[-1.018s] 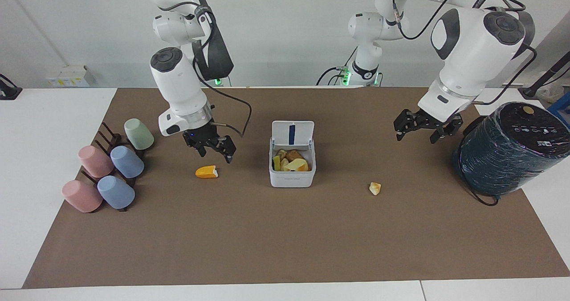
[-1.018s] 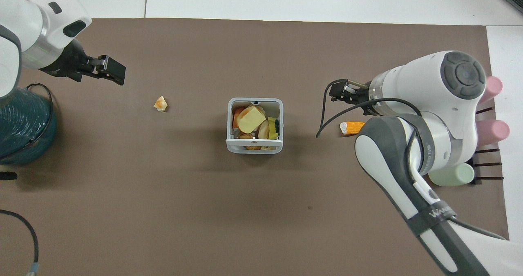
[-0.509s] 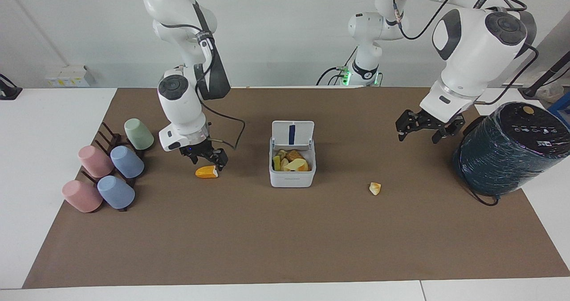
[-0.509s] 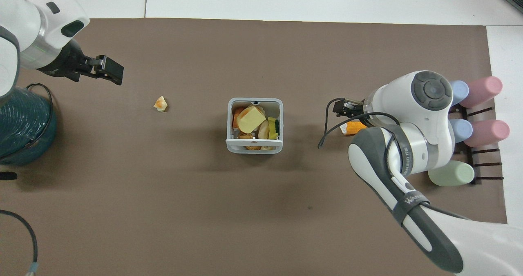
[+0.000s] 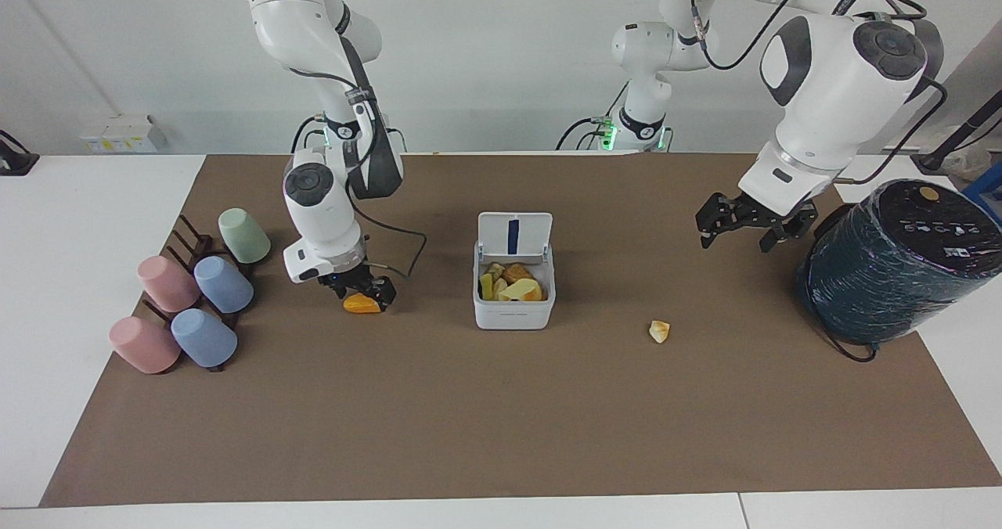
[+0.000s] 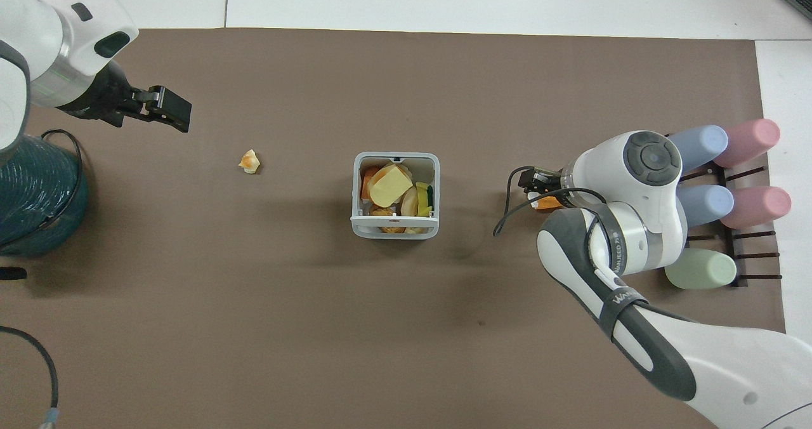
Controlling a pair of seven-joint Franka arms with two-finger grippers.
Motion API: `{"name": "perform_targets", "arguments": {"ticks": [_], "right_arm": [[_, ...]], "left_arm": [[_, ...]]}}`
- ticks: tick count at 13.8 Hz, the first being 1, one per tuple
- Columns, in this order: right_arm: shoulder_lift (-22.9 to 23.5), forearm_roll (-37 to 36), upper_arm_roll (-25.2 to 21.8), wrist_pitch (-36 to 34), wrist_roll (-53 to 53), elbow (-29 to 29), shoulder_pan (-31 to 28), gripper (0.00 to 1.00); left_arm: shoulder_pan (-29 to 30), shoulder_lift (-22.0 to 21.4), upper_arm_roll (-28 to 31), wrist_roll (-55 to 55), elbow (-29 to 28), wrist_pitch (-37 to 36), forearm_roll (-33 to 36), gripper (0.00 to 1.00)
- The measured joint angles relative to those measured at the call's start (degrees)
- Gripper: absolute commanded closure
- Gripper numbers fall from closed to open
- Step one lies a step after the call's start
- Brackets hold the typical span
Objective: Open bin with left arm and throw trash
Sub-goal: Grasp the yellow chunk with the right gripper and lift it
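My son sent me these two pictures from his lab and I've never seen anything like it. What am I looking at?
Two white robot arms work at a table covered with a brown mat. One picture faces them from across the table; the other looks down from above their end. In the middle stands a small white bin, lid up, holding food scraps. The right gripper is down at an orange wedge, jaws open around it. The left gripper waits, open, in the air beside a dark teal cylinder. A pale scrap lies loose; pastel cups sit on a rack.
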Motion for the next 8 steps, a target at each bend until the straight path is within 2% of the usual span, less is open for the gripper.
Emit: {"name": "perform_targets", "arguments": {"ticks": [1, 2, 3, 4, 5, 8], "right_arm": [[0.1, 0.0, 0.0, 0.8, 0.0, -0.5, 0.0, 0.03], [0.2, 0.0, 0.1, 1.5, 0.0, -0.9, 0.0, 0.32], [0.2, 0.0, 0.1, 1.9, 0.0, -1.3, 0.0, 0.66], [0.2, 0.0, 0.1, 1.9, 0.0, -1.4, 0.0, 0.9], [0.2, 0.0, 0.1, 2.0, 0.1, -1.4, 0.0, 1.0], [0.1, 0.0, 0.2, 2.5, 1.0, -0.5, 0.0, 1.0]], "left_arm": [[0.0, 0.0, 0.0, 0.0, 0.0, 0.0, 0.0, 0.0], [0.0, 0.0, 0.0, 0.0, 0.0, 0.0, 0.0, 0.0], [0.0, 0.0, 0.0, 0.0, 0.0, 0.0, 0.0, 0.0], [0.0, 0.0, 0.0, 0.0, 0.0, 0.0, 0.0, 0.0], [0.0, 0.0, 0.0, 0.0, 0.0, 0.0, 0.0, 0.0], [0.0, 0.0, 0.0, 0.0, 0.0, 0.0, 0.0, 0.0]]}}
